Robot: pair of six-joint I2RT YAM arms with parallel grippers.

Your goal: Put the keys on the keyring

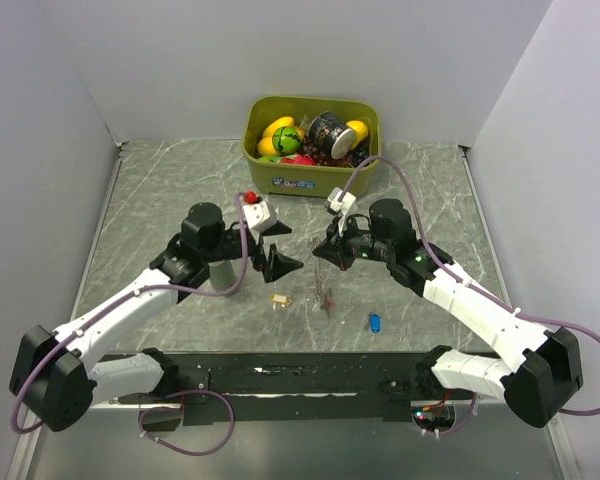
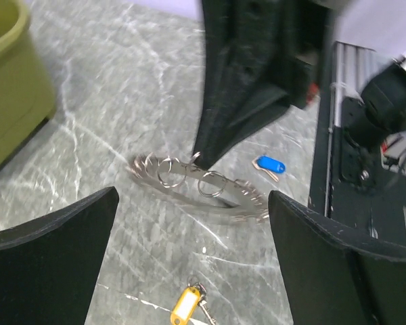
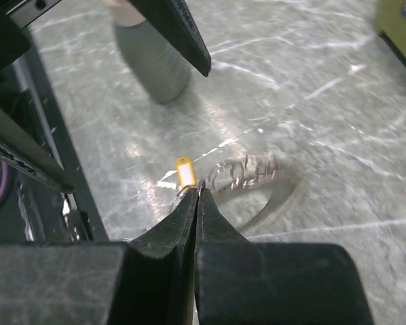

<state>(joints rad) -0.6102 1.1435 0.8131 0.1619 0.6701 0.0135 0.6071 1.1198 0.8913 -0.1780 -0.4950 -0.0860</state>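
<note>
Black fingertips of the right claw are pressed tight together, and from the right wrist view they look clamped on a small wire loop at the edge of the big silvery beaded-chain keyring. The keyring shows blurred just beyond the tips, over the grey marbled table. I cannot tell if it is fully lifted or has its far side resting on the surface. Two small split rings sit on the chain near the pinch point, but no tag is visible on either. Just beside the ring, and apart from it, lies the little key with the yellow plastic tag, loose on the table. On the other side, nearer the right arm's base, the key with the blue tag is also loose. A red-tagged key already hangs on the ring. Opposite, the left claw faces the ring with its fingers spread wide, holding nothing. At the back, the olive-green plastic bin of toys plays no part. My read is early days: the ring is secured, the red-tagged key is already threaded, and at least yellow and blue are left to do.
</note>
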